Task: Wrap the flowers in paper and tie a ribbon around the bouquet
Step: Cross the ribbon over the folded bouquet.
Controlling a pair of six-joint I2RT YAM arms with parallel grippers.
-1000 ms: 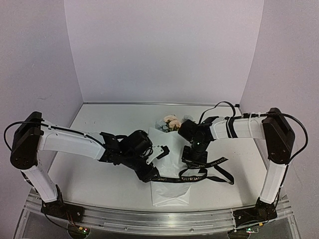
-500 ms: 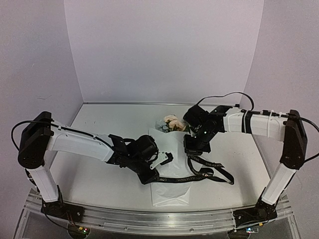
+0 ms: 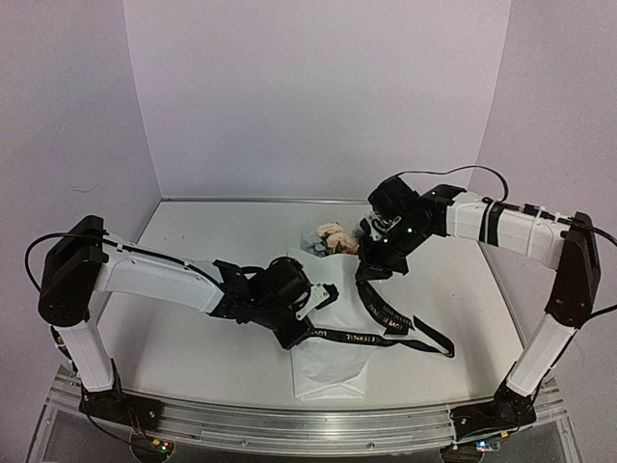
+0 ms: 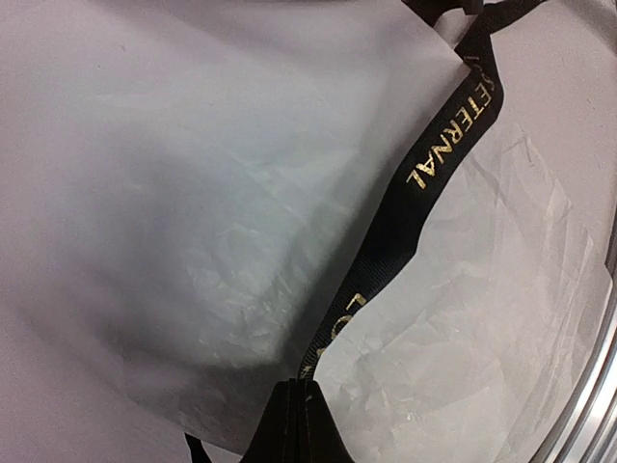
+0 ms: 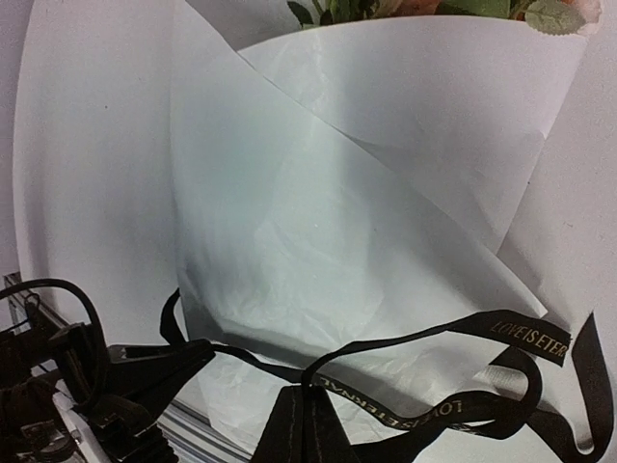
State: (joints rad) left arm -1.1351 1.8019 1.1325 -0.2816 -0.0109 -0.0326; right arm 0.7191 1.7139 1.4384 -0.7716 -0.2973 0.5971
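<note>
item: bouquet (image 3: 328,365), one. a white paper (image 5: 386,125) cone lying on the table (image 3: 193,241), between the two arms. narrow end towards the near edge, wide end towards the back wall. paper thin and crinkled, folded over itself in overlapping layers.

item: flowers (image 3: 333,234), one small bunch. peach-cream and pale blooms with green leaves, showing at the wide end of the cone. in the right wrist view only leaves and a bloom edge (image 5: 333,10) peep over the top fold.

item: ribbon (image 3: 386,338), one, black, narrow, with pale gold lettering. it lies across the lower half of the cone and trails onto the table on the right, with a loose end past the cone's right edge. one stretch rises from the table to the right claw. in the left wrist view the ribbon (image 4: 439,149) runs taut over the paper (image 4: 174,174).

item: left claw (image 3: 297,335), low over the left edge of the cone, fingers together and clamped on the ribbon's left end (image 4: 299,405).

item: right claw (image 3: 366,273), raised beside the flowers, fingers together and pinching the ribbon (image 5: 528,335) at its tips (image 5: 307,395).
</note>
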